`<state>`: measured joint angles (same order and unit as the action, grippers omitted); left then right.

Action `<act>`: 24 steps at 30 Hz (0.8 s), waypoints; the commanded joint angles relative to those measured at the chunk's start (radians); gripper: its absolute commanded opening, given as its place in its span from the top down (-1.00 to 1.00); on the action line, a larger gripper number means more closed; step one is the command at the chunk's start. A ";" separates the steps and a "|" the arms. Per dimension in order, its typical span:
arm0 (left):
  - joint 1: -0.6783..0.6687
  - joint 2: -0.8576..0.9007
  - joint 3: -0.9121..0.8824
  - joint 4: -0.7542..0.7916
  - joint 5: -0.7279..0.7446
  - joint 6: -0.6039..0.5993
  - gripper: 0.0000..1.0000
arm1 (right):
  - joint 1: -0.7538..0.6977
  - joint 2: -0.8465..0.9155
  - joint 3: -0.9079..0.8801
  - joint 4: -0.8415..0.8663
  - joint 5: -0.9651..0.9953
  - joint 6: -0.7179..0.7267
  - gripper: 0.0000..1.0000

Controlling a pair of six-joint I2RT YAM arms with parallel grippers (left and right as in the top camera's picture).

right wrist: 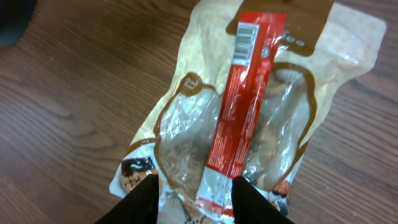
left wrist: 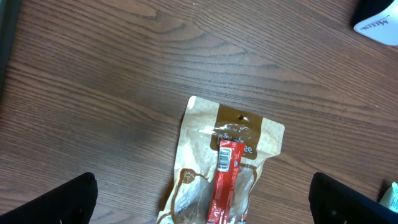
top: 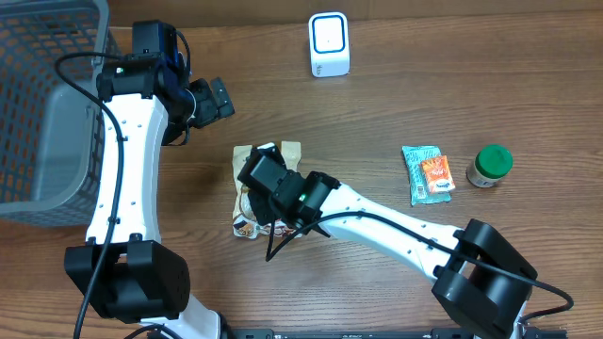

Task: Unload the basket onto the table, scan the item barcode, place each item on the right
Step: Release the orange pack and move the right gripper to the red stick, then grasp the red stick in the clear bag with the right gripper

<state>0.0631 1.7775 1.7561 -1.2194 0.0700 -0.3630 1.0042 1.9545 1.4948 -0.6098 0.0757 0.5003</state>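
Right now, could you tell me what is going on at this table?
The right pincer sits low over a tan-and-clear snack pouch with a red stick packet lying on it. Its fingers flank the packet's lower end, and whether they grip it is unclear. The left pincer hangs open and empty near the pouch's top edge. The white scanner stands apart at the table's far side, with no item at it.

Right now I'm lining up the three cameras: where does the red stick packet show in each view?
Overhead: not visible; the right end effector covers that spot.
Left wrist: the red stick packet lies at bottom centre, barcode end up.
Right wrist: it runs down the centre, barcode at the top.
Shared landmark: the brown pouch beneath it, seen in all three views.
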 commanded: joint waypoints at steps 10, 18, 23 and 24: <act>-0.006 -0.021 0.013 0.000 -0.003 0.012 -1.00 | 0.005 0.118 -0.006 0.013 0.046 0.028 0.24; -0.006 -0.021 0.013 0.000 -0.003 0.012 -1.00 | 0.005 0.134 -0.006 0.006 -0.003 0.028 0.34; -0.006 -0.021 0.013 0.000 -0.003 0.012 -1.00 | 0.005 0.134 -0.006 -0.010 -0.010 0.028 0.40; -0.006 -0.021 0.013 0.000 -0.002 0.012 -1.00 | 0.005 0.134 -0.006 -0.014 -0.010 0.028 0.40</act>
<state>0.0631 1.7775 1.7561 -1.2194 0.0700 -0.3630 1.0039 2.0811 1.4948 -0.6209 0.0765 0.5240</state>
